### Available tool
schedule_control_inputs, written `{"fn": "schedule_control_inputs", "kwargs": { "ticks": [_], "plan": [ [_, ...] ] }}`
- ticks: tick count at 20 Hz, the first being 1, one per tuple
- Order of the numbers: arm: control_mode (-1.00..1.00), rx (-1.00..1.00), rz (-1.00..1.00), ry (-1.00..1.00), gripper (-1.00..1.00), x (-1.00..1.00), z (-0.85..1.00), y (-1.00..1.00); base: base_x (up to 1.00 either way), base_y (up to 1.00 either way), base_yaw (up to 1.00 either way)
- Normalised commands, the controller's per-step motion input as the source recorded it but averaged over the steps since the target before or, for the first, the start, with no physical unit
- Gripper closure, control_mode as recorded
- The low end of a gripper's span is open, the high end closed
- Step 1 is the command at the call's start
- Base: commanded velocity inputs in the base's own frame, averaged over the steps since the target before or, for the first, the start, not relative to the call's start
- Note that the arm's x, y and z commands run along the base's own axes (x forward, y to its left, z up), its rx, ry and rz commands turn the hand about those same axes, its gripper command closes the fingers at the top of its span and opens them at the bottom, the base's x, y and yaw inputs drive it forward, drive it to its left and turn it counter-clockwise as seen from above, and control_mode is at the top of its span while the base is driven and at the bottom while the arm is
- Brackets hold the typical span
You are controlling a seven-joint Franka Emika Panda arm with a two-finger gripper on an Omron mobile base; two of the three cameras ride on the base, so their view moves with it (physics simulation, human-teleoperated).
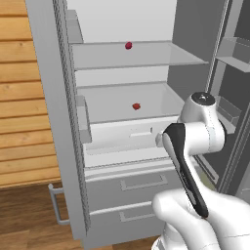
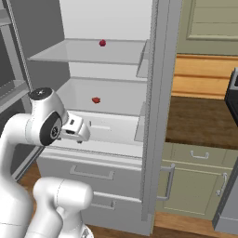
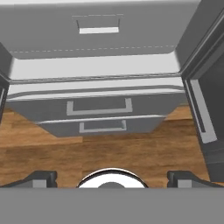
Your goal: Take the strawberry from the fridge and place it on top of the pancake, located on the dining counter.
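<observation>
Two small dark red roundish berries inside the tall light grey double-door fridge (image 1: 146,141): upper berry (image 1: 128,45) on the clear glass top shelf (image 1: 161,58), lower berry (image 1: 136,106) on the pale shelf below (image 1: 112,110). Alike in colour and size, well apart, one roughly above the other; hard to tell which is the intended strawberry, either probably serving.

Counted otherwise: two doors, both swung wide, the left door (image 1: 49,97) and the right door (image 1: 234,73); two grey lower drawers, top drawer (image 1: 141,183) and bottom drawer (image 1: 132,215), both closed; one white arm.

Step in hand, by judgement: the fetch, at its very start. Tool (image 3: 113,179) spread to its widest, pinching nothing, aimed down at the drawer fronts and the brown wooden floor (image 3: 109,153), in front of the fridge and below both berries.

Next move, by judgement: lifting and tilting the hand toward a shelf, reaching in level with the chosen berry, straddling it with the dark fingertips (image 3: 41,178), then closing gently on so tiny a target. Lower berry nearer the hand, likely the easier pick. Afterwards, the carry to the pancake on the dining surface.
</observation>
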Motion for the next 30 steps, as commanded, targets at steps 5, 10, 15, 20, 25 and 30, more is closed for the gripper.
{"fn": "schedule_control_inputs", "kwargs": {
  "ticks": [5,10,15,20,25,30],
  "plan": [
    [-1.00,0.02,0.00,-0.04,-1.00,-0.23,-0.24,0.00,0.00,0.00,0.00],
    [-1.00,0.00,0.00,0.00,-1.00,-0.15,-0.20,0.00,0.00,0.00,0.00],
    [-1.00,0.00,0.00,0.00,-1.00,0.00,0.00,0.00,0.00,0.00,0.00],
    [-1.00,0.00,0.00,0.00,-1.00,0.00,0.00,0.00,0.00,0.00,0.00],
    [1.00,0.00,0.00,0.00,-1.00,0.00,0.00,0.00,0.00,0.04,0.00],
    [1.00,0.00,0.00,0.00,-1.00,0.00,0.00,0.00,0.16,0.32,-0.03]
  ]
}}
